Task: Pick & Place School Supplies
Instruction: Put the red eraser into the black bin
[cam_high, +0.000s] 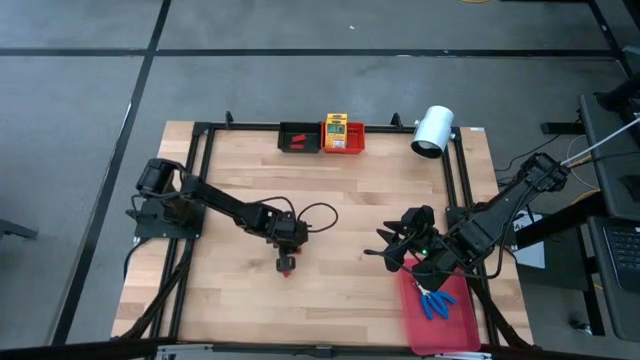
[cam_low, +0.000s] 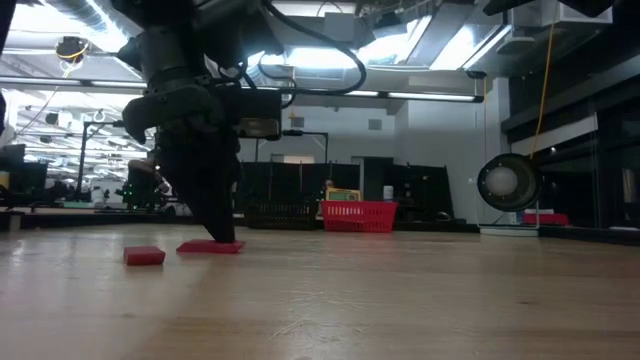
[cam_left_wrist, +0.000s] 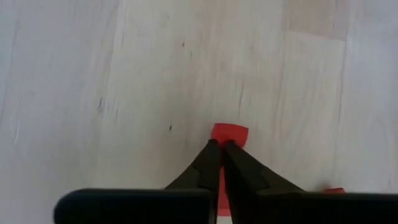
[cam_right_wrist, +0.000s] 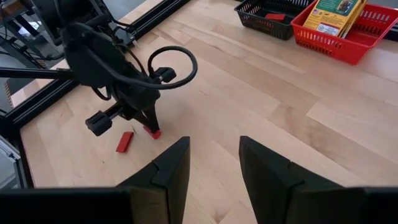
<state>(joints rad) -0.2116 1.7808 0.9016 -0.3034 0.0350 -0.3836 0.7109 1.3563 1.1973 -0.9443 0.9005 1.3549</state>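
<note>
My left gripper (cam_high: 286, 262) points down at the table's middle, its shut fingertips on a small flat red piece (cam_left_wrist: 229, 132), which also shows in the low view (cam_low: 210, 246). A second red piece (cam_low: 144, 256) lies flat on the wood beside it (cam_right_wrist: 124, 141). My right gripper (cam_right_wrist: 214, 155) hovers open over the table's right part (cam_high: 395, 245) and holds nothing. The blue-handled tools (cam_high: 435, 300) lie in the flat red tray (cam_high: 445, 330). A yellow-and-green box (cam_high: 335, 130) stands in the red bin (cam_high: 352, 147). My left gripper touches the red piece with its two shut fingers (cam_left_wrist: 208, 163), coming from above and pointing down. One end of the piece (cam_left_wrist: 229, 132) sticks out past the fingertips. In the low view the piece lies flat on the wood (cam_low: 200, 247).
A black bin (cam_high: 298, 137) with red bits stands next to the red bin at the far edge. A white cylinder (cam_high: 432, 130) lies at the far right corner. A black frame (cam_high: 200, 200) borders the table. Bare wood lies between the two arms.
</note>
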